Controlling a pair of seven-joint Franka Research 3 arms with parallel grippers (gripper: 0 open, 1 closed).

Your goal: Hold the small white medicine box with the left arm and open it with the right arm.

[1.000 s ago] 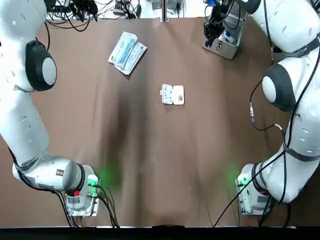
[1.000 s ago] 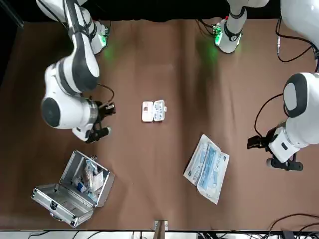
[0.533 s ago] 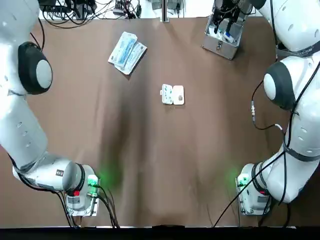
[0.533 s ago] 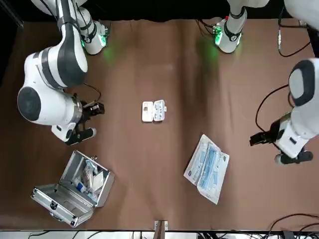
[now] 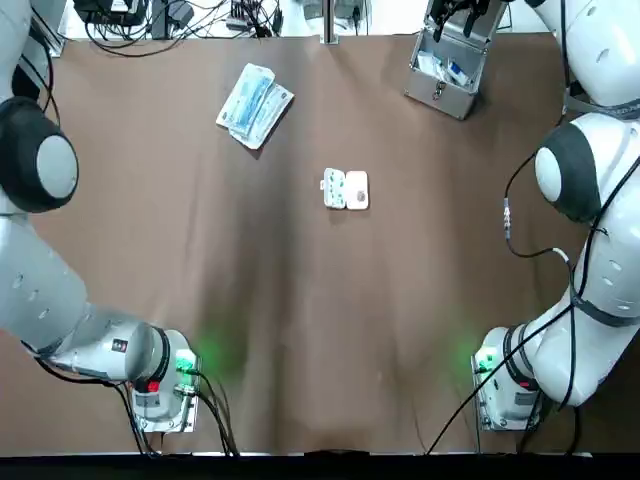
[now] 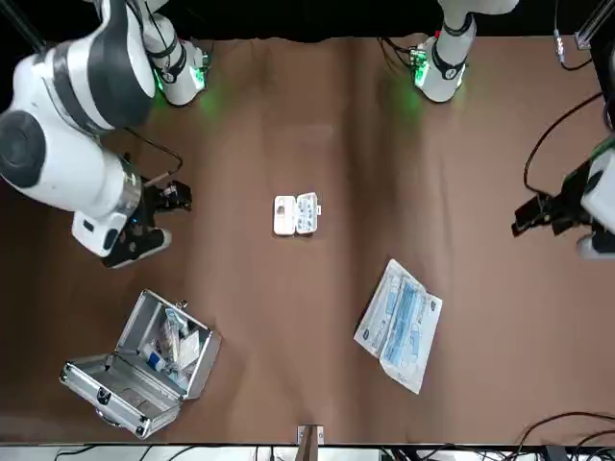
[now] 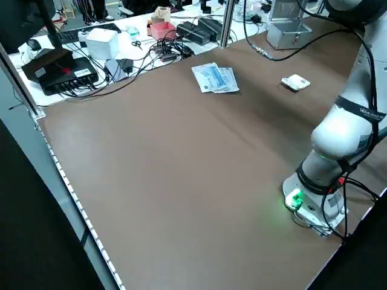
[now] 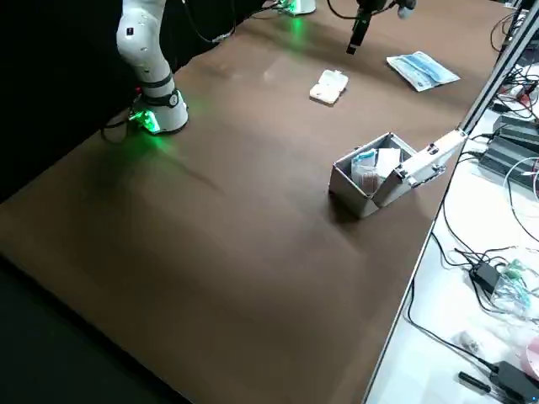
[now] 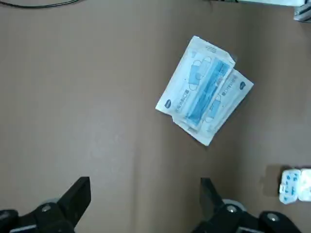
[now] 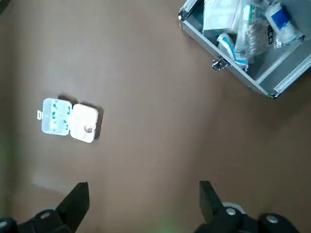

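Box lies open mid-bench, ungripped. Left tool and right tool both spread, well clear; withdraw without nudging it.

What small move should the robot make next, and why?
Probably just park both arms: the medicine box seems already open, halves flat on the table, and the left tool and right tool, both open, are far from it.
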